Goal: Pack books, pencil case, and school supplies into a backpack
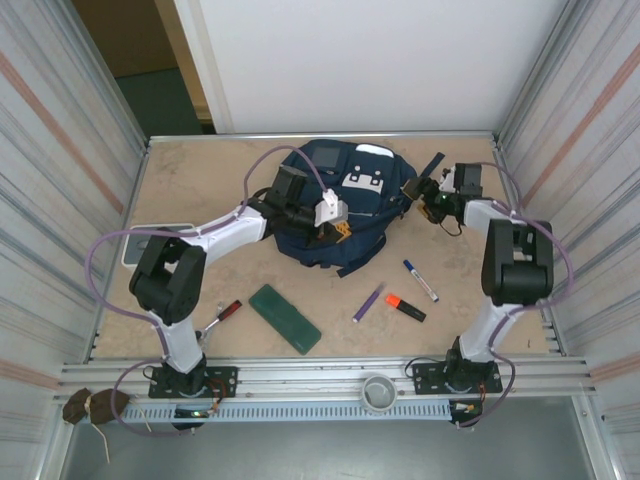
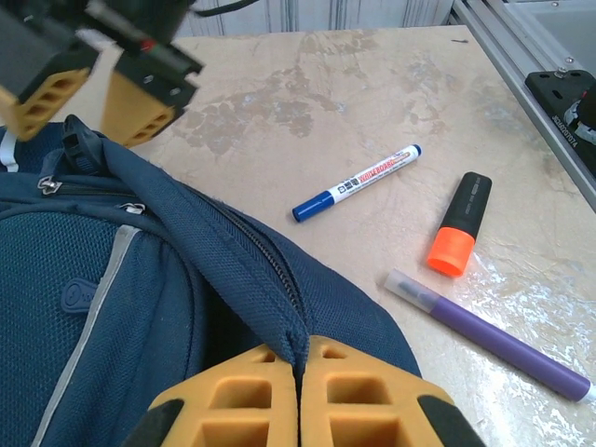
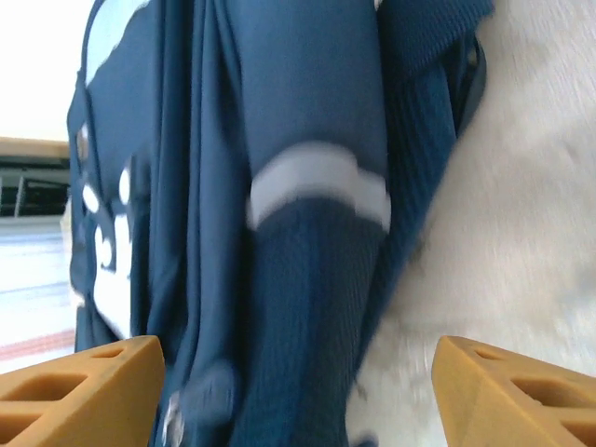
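Beige mottled tabletop (image 1: 200, 190) between corrugated metal walls (image 1: 50, 150), left pincer (image 2: 300, 361) clenching backpack (image 2: 140, 307) fabric, right pincer (image 3: 298, 382) released

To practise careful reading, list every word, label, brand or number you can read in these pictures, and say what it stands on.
No text is legible.
On the marker: red print along the barrel, too small to read.
On the backpack: white patch with dark marks, no readable letters.
On the black plate: white lettering, blurred.

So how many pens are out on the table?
3, all near the backpack: the purple pen, the orange highlighter beside it, the white marker just behind. Others could be hidden inside the backpack.
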Controlling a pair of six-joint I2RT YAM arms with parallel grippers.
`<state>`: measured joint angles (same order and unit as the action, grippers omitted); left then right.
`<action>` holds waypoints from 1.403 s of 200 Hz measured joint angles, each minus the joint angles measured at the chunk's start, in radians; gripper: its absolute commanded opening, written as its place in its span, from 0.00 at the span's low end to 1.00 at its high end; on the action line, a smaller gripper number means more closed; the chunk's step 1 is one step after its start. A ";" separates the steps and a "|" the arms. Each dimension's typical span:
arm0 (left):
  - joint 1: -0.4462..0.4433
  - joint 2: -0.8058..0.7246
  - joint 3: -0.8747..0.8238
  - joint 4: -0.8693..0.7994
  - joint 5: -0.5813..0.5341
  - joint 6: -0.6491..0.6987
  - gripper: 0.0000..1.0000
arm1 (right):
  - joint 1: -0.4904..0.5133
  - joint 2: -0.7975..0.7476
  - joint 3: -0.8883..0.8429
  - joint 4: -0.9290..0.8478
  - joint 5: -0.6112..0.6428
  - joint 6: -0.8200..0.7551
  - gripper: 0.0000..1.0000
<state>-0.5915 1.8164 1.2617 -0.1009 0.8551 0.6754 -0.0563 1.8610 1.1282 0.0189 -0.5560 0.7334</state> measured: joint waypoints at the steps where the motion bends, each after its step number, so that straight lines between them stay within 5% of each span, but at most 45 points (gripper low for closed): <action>1: 0.000 0.000 0.000 0.000 0.000 0.000 0.02 | 0.000 0.003 0.003 0.001 0.000 0.000 0.56; 29: -0.006 0.016 0.000 0.000 -0.015 0.000 0.08 | 0.003 0.078 0.044 0.034 -0.013 0.024 0.15; 63: -0.019 0.084 0.044 -0.039 -0.077 0.005 0.09 | -0.012 0.051 -0.038 0.078 0.030 0.015 0.01; 104: -0.030 0.157 0.109 -0.095 -0.254 0.007 0.19 | -0.042 -0.044 -0.184 0.123 0.097 0.014 0.03; 125: -0.016 0.156 0.116 -0.082 -0.343 -0.013 0.36 | -0.037 -0.077 -0.232 0.143 0.126 0.014 0.05; 158: 0.002 0.118 0.056 -0.019 -0.439 -0.101 0.47 | -0.002 -0.139 -0.301 0.152 0.176 0.014 0.09; 221: 0.006 0.047 0.016 -0.005 -0.770 -0.451 0.53 | 0.165 -0.261 -0.375 0.096 0.250 0.003 0.26; 280: 0.031 -0.132 -0.101 0.084 -0.833 -0.677 0.56 | 0.180 -0.484 -0.393 -0.076 0.332 -0.101 0.50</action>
<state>-0.5610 1.6840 1.1610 -0.0170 0.0223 -0.0017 0.1234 1.3773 0.7357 -0.0570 -0.2237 0.6319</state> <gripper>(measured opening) 0.561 0.468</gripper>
